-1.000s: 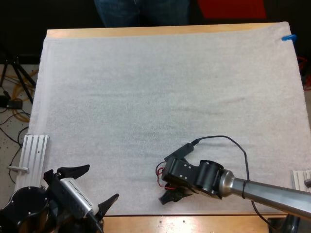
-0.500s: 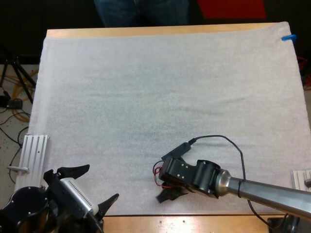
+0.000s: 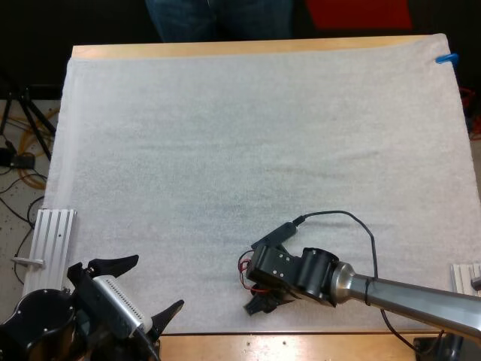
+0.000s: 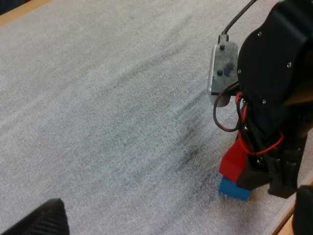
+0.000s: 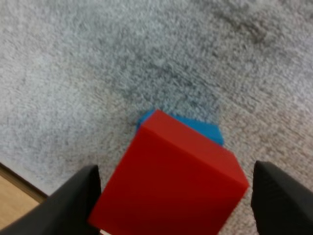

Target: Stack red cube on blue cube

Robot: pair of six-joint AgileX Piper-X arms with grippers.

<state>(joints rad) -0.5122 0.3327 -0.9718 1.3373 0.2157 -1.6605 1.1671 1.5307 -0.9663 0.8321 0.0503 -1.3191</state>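
High view hides both cubes beneath my right gripper (image 3: 259,302), low at the near edge of the mat (image 3: 225,150). From the right wrist, its black fingers (image 5: 73,205) flank the smooth, sharp-edged red cube (image 5: 171,181) from both sides. Only a sliver of the blue cube (image 5: 203,129) peeks out under it, on nubbly white terry. My left gripper (image 3: 143,289) stands spread and empty at the near left corner.

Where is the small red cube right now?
The small red cube sits atop the small blue cube by the white mat's near edge, right of centre in the high view, between the right gripper's open fingers.
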